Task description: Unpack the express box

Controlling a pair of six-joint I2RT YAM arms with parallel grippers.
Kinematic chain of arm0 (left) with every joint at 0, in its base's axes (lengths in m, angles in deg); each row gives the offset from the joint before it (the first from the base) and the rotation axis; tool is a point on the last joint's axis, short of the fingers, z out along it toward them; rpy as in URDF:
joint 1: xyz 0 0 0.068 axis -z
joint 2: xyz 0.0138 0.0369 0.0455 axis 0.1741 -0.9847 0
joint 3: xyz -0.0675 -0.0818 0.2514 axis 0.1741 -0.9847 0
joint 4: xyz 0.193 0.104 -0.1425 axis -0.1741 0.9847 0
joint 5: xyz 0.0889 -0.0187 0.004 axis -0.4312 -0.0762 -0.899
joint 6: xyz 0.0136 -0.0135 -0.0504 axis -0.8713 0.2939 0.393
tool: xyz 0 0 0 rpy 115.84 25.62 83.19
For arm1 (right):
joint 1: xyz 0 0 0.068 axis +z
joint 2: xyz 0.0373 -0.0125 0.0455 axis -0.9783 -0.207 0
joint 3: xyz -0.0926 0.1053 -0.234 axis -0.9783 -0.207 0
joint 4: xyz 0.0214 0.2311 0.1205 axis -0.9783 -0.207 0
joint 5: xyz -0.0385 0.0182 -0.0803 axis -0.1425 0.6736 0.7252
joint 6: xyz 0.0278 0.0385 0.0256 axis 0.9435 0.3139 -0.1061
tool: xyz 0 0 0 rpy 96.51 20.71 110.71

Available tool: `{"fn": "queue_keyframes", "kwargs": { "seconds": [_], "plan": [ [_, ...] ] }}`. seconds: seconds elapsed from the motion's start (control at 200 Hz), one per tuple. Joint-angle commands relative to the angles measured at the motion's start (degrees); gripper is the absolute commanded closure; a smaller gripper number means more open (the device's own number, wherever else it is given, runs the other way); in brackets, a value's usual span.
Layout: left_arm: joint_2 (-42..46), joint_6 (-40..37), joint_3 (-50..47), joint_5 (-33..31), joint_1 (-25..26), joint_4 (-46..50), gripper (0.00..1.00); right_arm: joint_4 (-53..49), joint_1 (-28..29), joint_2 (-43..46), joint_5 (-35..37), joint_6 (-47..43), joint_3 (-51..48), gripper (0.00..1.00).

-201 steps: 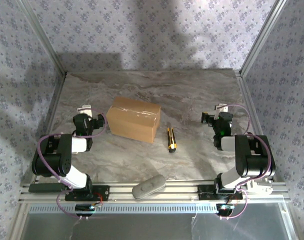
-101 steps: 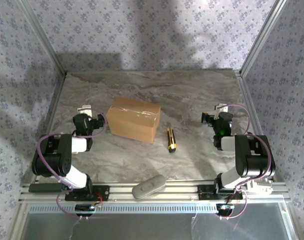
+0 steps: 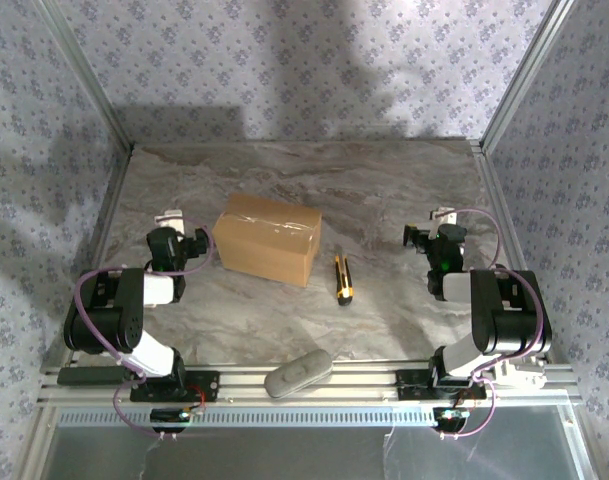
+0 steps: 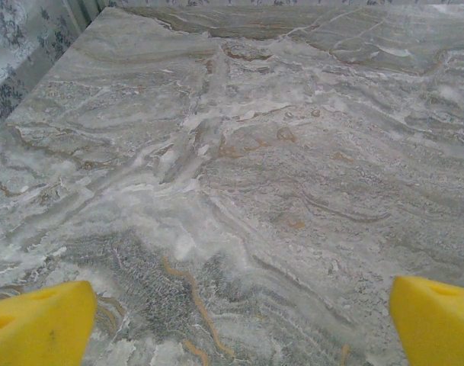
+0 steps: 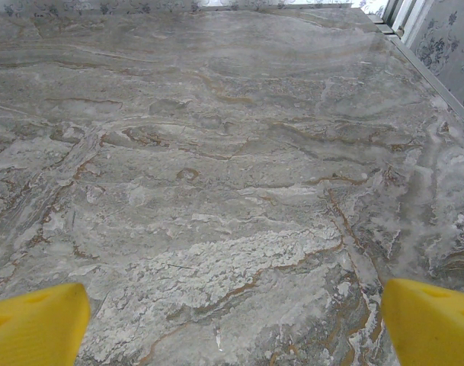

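The express box (image 3: 267,238), a plain brown carton with a clear tape seam on its shut top, lies left of the table's centre. My left gripper (image 3: 176,228) sits just left of the box, apart from it. In the left wrist view the left gripper (image 4: 243,324) is open, its yellow fingertips (image 4: 41,324) wide apart over bare marble. My right gripper (image 3: 434,228) is far to the right of the box. The right wrist view shows the right gripper (image 5: 232,320) open too, yellow fingertips (image 5: 430,320) at the frame's corners with nothing between them.
A yellow and black utility knife (image 3: 343,279) lies on the marble just right of the box. A grey oblong object (image 3: 298,373) rests on the front aluminium rail. Metal frame posts and patterned walls close in the table's left (image 3: 89,240), right and back sides.
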Motion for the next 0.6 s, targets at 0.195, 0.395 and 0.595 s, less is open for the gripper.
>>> {"fn": "queue_keyframes", "kwargs": {
  "seconds": [0.195, 0.395, 0.595],
  "plan": [
    [10.0, 3.3, 8.8, -13.0, 1.1, 19.3, 0.21, -16.2, 1.1, 6.8, 10.2, 1.8, 6.7, 0.06],
    [17.9, 17.9, 17.2, -17.3, 1.2, 36.4, 0.22, -26.3, 1.5, 16.4, 12.7, 7.2, 11.1, 0.06],
    [21.9, 25.5, 26.0, -15.6, 3.0, 52.6, 0.23, -41.5, 3.9, 22.8, 9.4, 12.0, 16.9, 0.08]
  ]
}}
